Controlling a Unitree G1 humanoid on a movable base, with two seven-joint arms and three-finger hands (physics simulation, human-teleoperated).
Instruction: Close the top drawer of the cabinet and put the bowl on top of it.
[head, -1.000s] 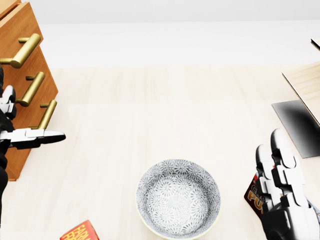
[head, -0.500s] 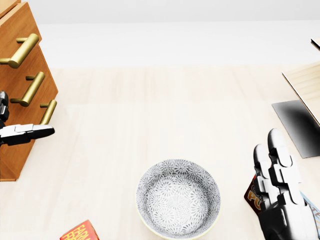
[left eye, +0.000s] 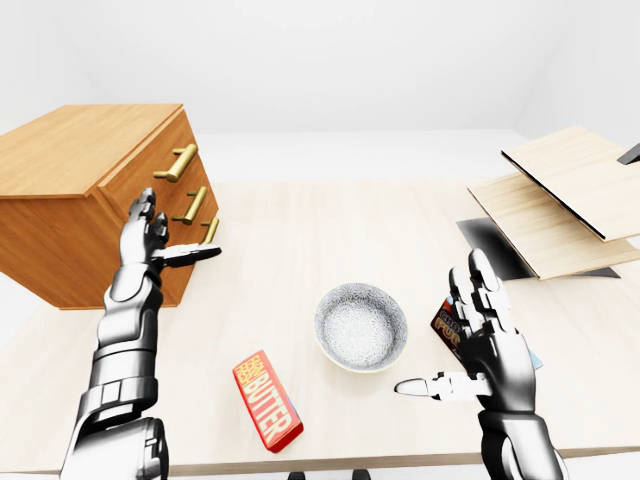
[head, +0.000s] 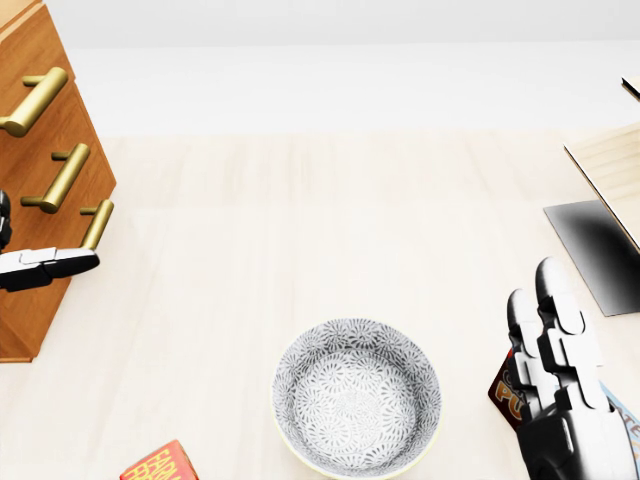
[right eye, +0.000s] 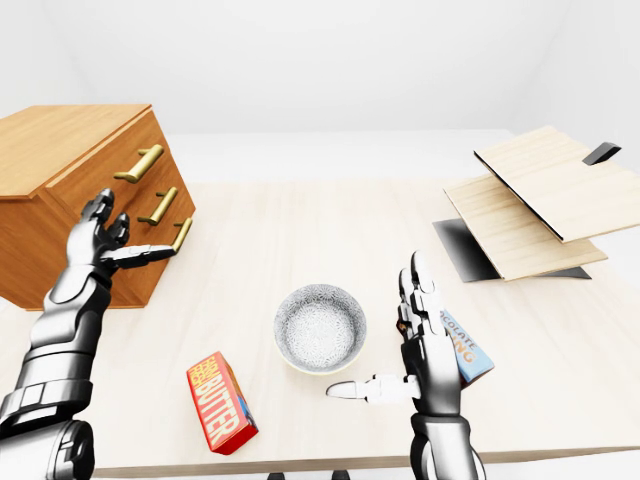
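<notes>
Butter box (left eye: 267, 400) lies nearest on the desk (left eye: 300, 240), left of the right hand (left eye: 490, 345), whose fingers are spread wide, gripping nothing. Just left of those fingers sits the bowl (left eye: 360, 326), untouched. Farther off, the left hand (left eye: 148, 240) is likewise released, its fingers splayed beside the lower handles (left eye: 196, 204) of the cabinet (left eye: 80, 190), the bowl well to their right.

left hand (left eye: 146, 236) drawn leftward, top drawer (head: 28, 52) further in
</notes>
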